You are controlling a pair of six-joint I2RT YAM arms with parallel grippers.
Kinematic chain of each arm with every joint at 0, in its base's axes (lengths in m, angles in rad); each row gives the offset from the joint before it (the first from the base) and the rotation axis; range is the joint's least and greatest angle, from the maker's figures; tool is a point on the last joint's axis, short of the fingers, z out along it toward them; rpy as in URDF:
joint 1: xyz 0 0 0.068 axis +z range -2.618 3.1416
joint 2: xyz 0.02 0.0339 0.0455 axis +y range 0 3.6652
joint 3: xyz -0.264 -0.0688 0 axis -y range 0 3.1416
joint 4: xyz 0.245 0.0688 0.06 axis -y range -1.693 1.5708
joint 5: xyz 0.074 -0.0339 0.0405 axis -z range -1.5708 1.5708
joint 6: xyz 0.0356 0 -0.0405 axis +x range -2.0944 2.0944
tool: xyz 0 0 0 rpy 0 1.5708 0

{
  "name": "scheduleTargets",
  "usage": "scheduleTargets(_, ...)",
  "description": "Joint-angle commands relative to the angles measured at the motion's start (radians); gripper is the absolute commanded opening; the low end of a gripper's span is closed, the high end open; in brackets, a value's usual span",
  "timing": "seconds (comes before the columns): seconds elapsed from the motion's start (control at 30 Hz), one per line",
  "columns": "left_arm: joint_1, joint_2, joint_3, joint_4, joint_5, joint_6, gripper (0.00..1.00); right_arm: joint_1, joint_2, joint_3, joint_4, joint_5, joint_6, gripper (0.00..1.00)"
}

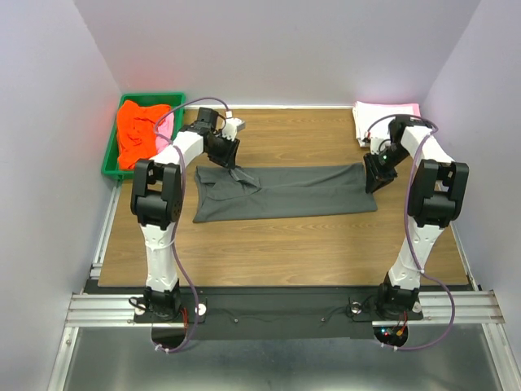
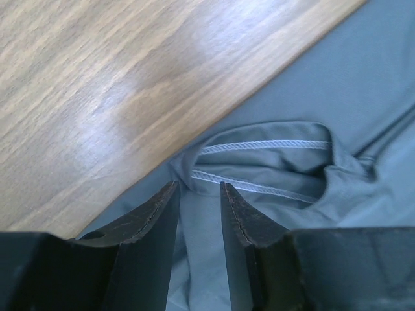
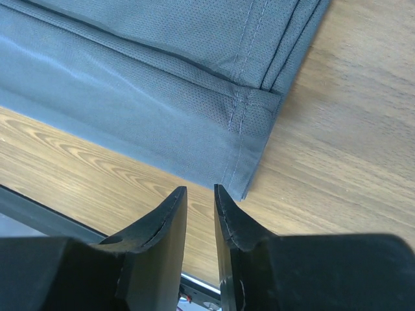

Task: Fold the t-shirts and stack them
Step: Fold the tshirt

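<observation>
While the dark grey t-shirt point(image 1: 285, 191) lies folded lengthwise into a long strip on the wooden table point(image 1: 269, 244), the left gripper point(image 2: 200, 188) stands over its collar end, jaws a narrow gap apart, with the stitched sleeve opening just ahead of the fingertips. Cloth shows in the gap, but whether any is pinched I cannot tell. The right gripper point(image 3: 200, 189) is at the other end, jaws slightly parted and holding nothing. The shirt's hemmed corner point(image 3: 249, 129) lies just beyond its tips, slightly to their right.
</observation>
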Motion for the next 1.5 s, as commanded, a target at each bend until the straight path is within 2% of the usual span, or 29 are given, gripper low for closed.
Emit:
scheduleTargets(0.0, -0.014, 0.022, 0.065, 0.02, -0.063, 0.0, 0.43, 0.006, -0.038, -0.007, 0.017, -0.012, 0.008, 0.29)
scheduleTargets(0.2, -0.027, 0.061, 0.103, 0.012, -0.095, 0.018, 0.4, 0.007, -0.038, -0.01, 0.018, -0.011, 0.006, 0.29)
scheduleTargets(0.3, -0.025, 0.064, 0.116, 0.003, -0.087, 0.023, 0.33, 0.006, -0.036, -0.013, 0.02, -0.004, 0.006, 0.29)
scheduleTargets(0.57, -0.025, 0.027, 0.113, -0.026, -0.064, 0.043, 0.0, 0.007, -0.023, -0.007, 0.02, -0.003, 0.003, 0.28)
scheduleTargets(0.77, -0.027, -0.083, 0.05, -0.063, -0.057, 0.069, 0.0, 0.007, -0.026, -0.011, 0.018, 0.003, -0.003, 0.28)
scheduleTargets(1.0, -0.027, -0.24, -0.111, -0.126, -0.058, 0.075, 0.0, 0.007, -0.032, -0.034, 0.021, 0.012, -0.023, 0.28)
scheduleTargets(1.33, -0.027, -0.298, -0.358, -0.085, -0.101, 0.049, 0.0, 0.007, -0.012, -0.016, 0.021, 0.005, -0.028, 0.28)
scheduleTargets(1.4, -0.027, -0.294, -0.381, -0.068, -0.106, 0.05, 0.06, 0.007, -0.007, -0.002, 0.02, 0.0, -0.025, 0.28)
scheduleTargets(1.43, -0.027, -0.289, -0.383, -0.068, -0.106, 0.058, 0.17, 0.007, -0.003, 0.004, 0.018, -0.004, -0.028, 0.28)
scheduleTargets(1.47, -0.027, -0.286, -0.383, -0.075, -0.107, 0.061, 0.22, 0.007, -0.001, 0.01, 0.018, -0.007, -0.028, 0.28)
